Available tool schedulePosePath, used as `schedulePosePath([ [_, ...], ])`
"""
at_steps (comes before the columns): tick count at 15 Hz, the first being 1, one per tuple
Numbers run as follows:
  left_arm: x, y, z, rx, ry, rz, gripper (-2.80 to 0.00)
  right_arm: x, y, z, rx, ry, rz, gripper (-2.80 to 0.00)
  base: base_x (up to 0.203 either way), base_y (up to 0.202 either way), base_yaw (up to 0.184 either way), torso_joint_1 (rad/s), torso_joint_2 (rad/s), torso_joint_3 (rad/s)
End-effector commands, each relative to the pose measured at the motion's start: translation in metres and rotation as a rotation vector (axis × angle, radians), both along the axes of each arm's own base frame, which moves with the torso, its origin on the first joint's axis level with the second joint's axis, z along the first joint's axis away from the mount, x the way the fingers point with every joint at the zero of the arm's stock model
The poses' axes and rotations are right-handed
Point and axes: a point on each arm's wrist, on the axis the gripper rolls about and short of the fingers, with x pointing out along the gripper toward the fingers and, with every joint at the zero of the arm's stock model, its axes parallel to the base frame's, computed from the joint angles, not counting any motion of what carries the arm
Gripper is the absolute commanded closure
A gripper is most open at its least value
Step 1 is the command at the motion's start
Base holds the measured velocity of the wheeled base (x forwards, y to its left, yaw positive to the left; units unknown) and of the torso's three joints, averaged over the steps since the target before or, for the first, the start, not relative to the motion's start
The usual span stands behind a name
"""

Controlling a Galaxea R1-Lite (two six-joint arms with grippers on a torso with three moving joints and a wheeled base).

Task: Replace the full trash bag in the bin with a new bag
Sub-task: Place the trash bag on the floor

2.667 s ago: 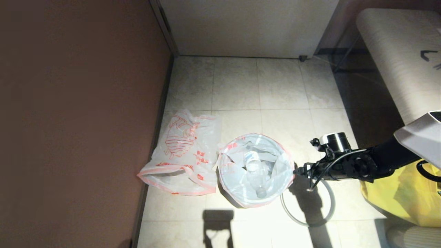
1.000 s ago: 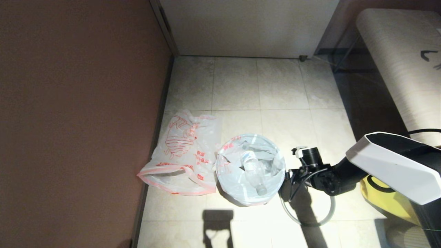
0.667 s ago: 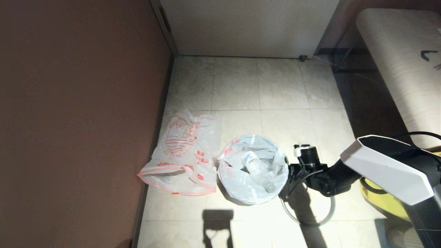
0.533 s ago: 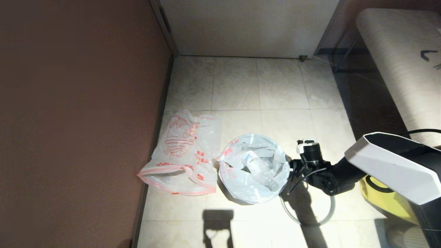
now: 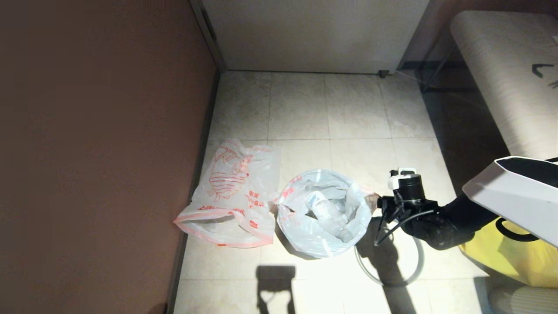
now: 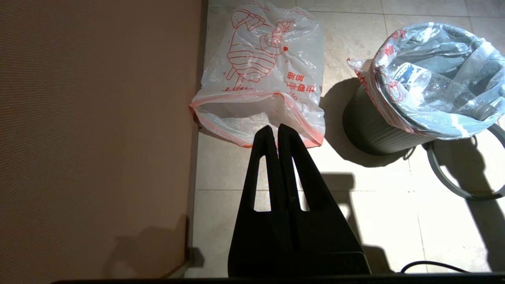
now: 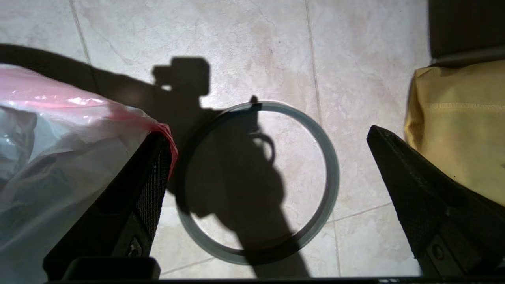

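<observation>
Right of centre in the head view, my right gripper [image 5: 378, 205] sits at the right edge of the full trash bag [image 5: 322, 213], my forearm stretching in low from the frame's right side. Its jaws stand wide apart; in my right wrist view one finger [image 7: 152, 185] lies against the bag's pink-red edge, the other well clear over bare tile, gripping nothing. The bag lines the bin [image 6: 371, 130] at the frame's lower middle, a clear plastic bottle [image 5: 327, 213] inside. A grey hoop [image 5: 388, 261] lies flat on the floor just right of the bin, below my gripper. Further right is a yellow bag [image 5: 514, 248]. Left of the bin, the new bag [image 5: 231, 192] lies flat by the wall. My left gripper [image 6: 276, 132], fingers together, hangs above that bag's near edge.
</observation>
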Motion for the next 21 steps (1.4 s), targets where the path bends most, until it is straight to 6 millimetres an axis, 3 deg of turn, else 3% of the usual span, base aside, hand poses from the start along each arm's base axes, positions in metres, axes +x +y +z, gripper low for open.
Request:
schedulePosePath([
  [1, 0.0, 0.0, 0.0, -0.001, -0.001, 0.002, 0.0, 0.003, 0.001, -0.013, 0.026, 0.029, 0.041, -2.8, 0.0, 0.0, 0.0, 0.0, 0.0, 0.0],
  [5, 0.0, 0.0, 0.0, -0.001, -0.001, 0.001, 0.0, 0.011, 0.005, -0.054, 0.058, 0.121, 0.122, -2.8, 0.0, 0.0, 0.0, 0.0, 0.0, 0.0],
  [7, 0.0, 0.0, 0.0, -0.001, -0.001, 0.001, 0.0, 0.017, 0.007, -0.062, 0.066, 0.154, 0.142, -2.8, 0.0, 0.0, 0.0, 0.0, 0.0, 0.0],
  [12, 0.0, 0.0, 0.0, -0.001, 0.0, 0.001, 0.0, 0.028, 0.007, -0.061, 0.088, 0.128, 0.136, -2.8, 0.0, 0.0, 0.0, 0.0, 0.0, 0.0],
  [16, 0.0, 0.0, 0.0, -0.001, -0.003, 0.001, 0.0, 0.036, 0.009, -0.064, 0.205, 0.161, 0.259, -2.8, 0.0, 0.0, 0.0, 0.0, 0.0, 0.0],
  [21, 0.0, 0.0, 0.0, -0.001, -0.002, 0.002, 0.0, 0.049, -0.021, -0.062, 0.39, 0.243, 0.352, -2.8, 0.0, 0.0, 0.0, 0.0, 0.0, 0.0],
])
